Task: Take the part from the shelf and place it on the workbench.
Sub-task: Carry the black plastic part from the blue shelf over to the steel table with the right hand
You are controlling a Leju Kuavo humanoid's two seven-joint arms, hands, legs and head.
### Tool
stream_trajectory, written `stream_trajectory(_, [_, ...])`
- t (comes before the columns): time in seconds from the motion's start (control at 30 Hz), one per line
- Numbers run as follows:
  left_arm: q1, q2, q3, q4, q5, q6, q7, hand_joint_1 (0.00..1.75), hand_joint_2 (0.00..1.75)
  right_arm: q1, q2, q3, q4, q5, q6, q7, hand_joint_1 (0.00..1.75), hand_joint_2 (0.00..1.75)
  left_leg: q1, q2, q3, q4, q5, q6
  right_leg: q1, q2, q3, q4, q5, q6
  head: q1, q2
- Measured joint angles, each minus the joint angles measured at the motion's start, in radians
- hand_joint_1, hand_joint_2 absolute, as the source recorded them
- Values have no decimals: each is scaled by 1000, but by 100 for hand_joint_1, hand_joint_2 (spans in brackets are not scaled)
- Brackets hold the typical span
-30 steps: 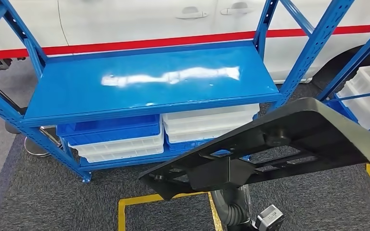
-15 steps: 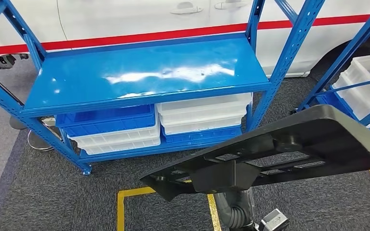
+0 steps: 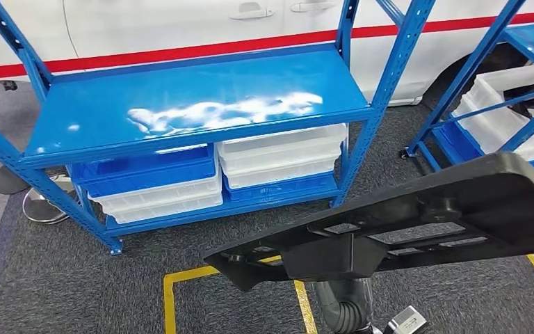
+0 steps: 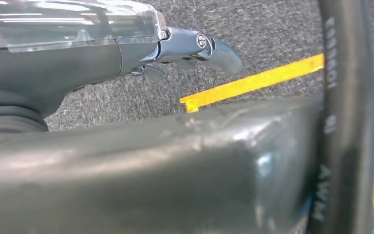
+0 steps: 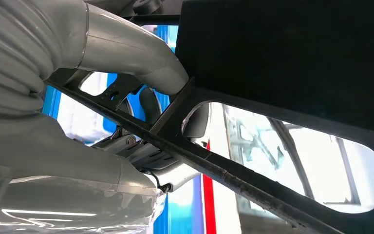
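Black moulded plastic, flat and long with ribs and cut-out windows, the part [image 3: 417, 223] hangs tilted above the dark grey carpet [image 3: 76, 292] in the head view, in front of the shelving and touching no shelf; its lower end points toward the yellow floor tape [image 3: 174, 292] and its broad end rises toward the right edge; in the right wrist view the right hand [image 5: 126, 112] grips it, the thick grey thumb [image 5: 131, 53] pressed against one face of a cross rib and the darker fingers [image 5: 148, 105] curled against the other side; in the left wrist view the left hand [image 4: 126, 53] lies away from the part, its fingers [image 4: 214, 48] stretched over the carpet, and I cannot tell whether they hold anything; a black cable [image 4: 345, 122] crosses that picture close to the camera; beyond the part stands the blue steel rack [image 3: 195, 104], its glossy upper shelf bare; under that shelf stacked white plastic trays [image 3: 281, 153] sit beside blue plastic trays [image 3: 146, 174]; a second blue rack [image 3: 487, 83] to the right holds more white trays; behind both runs a white car body [image 3: 181, 28] with a red stripe [image 3: 181, 52]
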Motion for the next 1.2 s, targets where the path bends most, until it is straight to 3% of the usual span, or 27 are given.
stream_trajectory(0.03, [0,0,0,0,-2,-1,0,0,0,2,0,-1,-2,0,-1,-2,175,175,-2,8,0,6,-2,-6,2,-20,25,-46,11,-6,0,0])
stream_trajectory(0.1, [-1,0,0,0,-5,-2,1,0,0,15,0,-2,-6,-1,-5,-15,175,175,-4,25,1,11,-4,-20,10,-37,31,-69,12,-21,0,0])
stream_trajectory(0.17, [-1,0,0,0,-10,-3,2,0,0,39,0,-4,-7,-3,-12,-37,175,175,-1,34,4,12,-8,-35,10,-15,28,-77,21,-34,0,0])
stream_trajectory(0.23, [-1,-1,0,0,-15,-3,4,0,0,55,0,-5,-7,-6,-19,-54,175,175,3,-10,-10,50,-45,-46,4,9,25,-86,31,-48,0,0])
stream_trajectory(0.3, [2,-2,0,0,-21,-3,7,0,0,61,0,-6,-8,-8,-27,-60,175,175,6,-67,-58,164,-114,-50,5,36,19,-88,38,-57,0,0])
stream_trajectory(0.37, [7,-2,0,1,-26,-3,10,0,0,69,0,-8,-9,-11,-36,-62,175,175,6,-82,-104,270,-149,-49,10,66,14,-85,41,-60,0,0])
stream_trajectory(0.4, [8,-1,0,1,-28,-3,10,0,0,73,0,-10,-9,-12,-40,-62,175,175,5,-85,-106,275,-137,-46,12,81,13,-83,41,-61,0,0])
stream_trajectory(0.43, [9,-1,0,1,-29,-3,11,0,0,78,0,-11,-10,-13,-43,-62,175,175,4,-89,-91,243,-107,-41,14,96,13,-80,42,-60,0,0])
stream_trajectory(0.47, [8,-1,0,1,-31,-3,11,0,0,80,0,-12,-12,-13,-44,-62,175,175,3,-101,-64,181,-67,-34,16,111,13,-77,42,-60,0,0])
stream_trajectory(0.53, [7,0,0,1,-32,-3,11,0,0,81,0,-14,-18,-13,-47,-63,175,175,2,-149,-14,65,-19,-18,17,136,9,-73,44,-56,0,0])
stream_trajectory(0.6, [5,0,0,1,-33,-3,12,0,0,84,0,-16,-24,-14,-52,-64,175,175,0,-174,2,23,-16,-10,11,159,-1,-71,50,-43,0,0])
stream_trajectory(0.67, [2,-1,0,1,-35,-3,13,0,0,90,1,-17,-31,-15,-58,-65,175,175,1,-154,6,6,-8,-5,7,178,-9,-74,58,-28,0,0])
stream_trajectory(0.73, [0,-2,0,1,-39,-3,13,0,0,95,1,-19,-39,-14,-63,-65,175,175,6,-127,13,-17,7,2,11,139,-26,-45,37,-18,0,0])
stream_trajectory(0.8, [2,-3,0,1,-43,-4,14,0,0,95,0,-20,-44,-14,-66,-66,175,175,6,-95,14,-26,14,7,11,76,-76,57,-24,-11,0,0])
stream_trajectory(0.87, [5,-3,1,1,-45,-4,15,0,0,96,0,-21,-45,-14,-69,-67,175,175,5,-62,11,-24,14,7,3,53,-127,165,-66,-3,0,0])
stream_trajectory(0.9, [5,-3,1,1,-47,-5,15,0,0,97,0,-22,-45,-14,-71,-68,175,175,4,-46,9,-22,13,6,0,48,-133,180,-62,1,0,0])
stream_trajectory(0.97, [3,-3,2,1,-51,-6,15,0,0,98,0,-24,-46,-14,-73,-70,175,175,4,-18,9,-16,8,0,-6,29,-83,97,-10,6,0,0])
stream_trajectory(1.03, [0,-3,3,1,-55,-6,15,0,0,97,1,-25,-47,-13,-75,-73,175,175,1,3,8,-6,-1,-11,-4,-13,-14,-27,30,-1,0,0])
stream_trajectory(1.07, [0,-3,4,1,-56,-6,15,0,0,96,1,-26,-48,-13,-75,-74,175,175,-1,11,9,-2,-5,-18,-2,-25,3,-61,37,-7,0,0])
stream_trajectory(1.1, [-1,-3,7,1,-59,-6,15,0,0,95,1,-27,-48,-13,-76,-76,175,175,-4,20,10,0,-9,-25,1,-29,7,-72,35,-15,0,0])
stream_trajectory(1.17, [-4,-3,12,1,-63,-6,16,0,0,97,2,-29,-50,-13,-78,-79,175,175,-2,33,15,1,-12,-37,3,-6,3,-72,40,-28,0,0])
stream_trajectory(1.2, [-6,-3,15,1,-65,-6,16,0,0,98,2,-31,-52,-13,-80,-80,175,175,1,19,15,8,-20,-43,1,4,2,-74,44,-35,0,0])
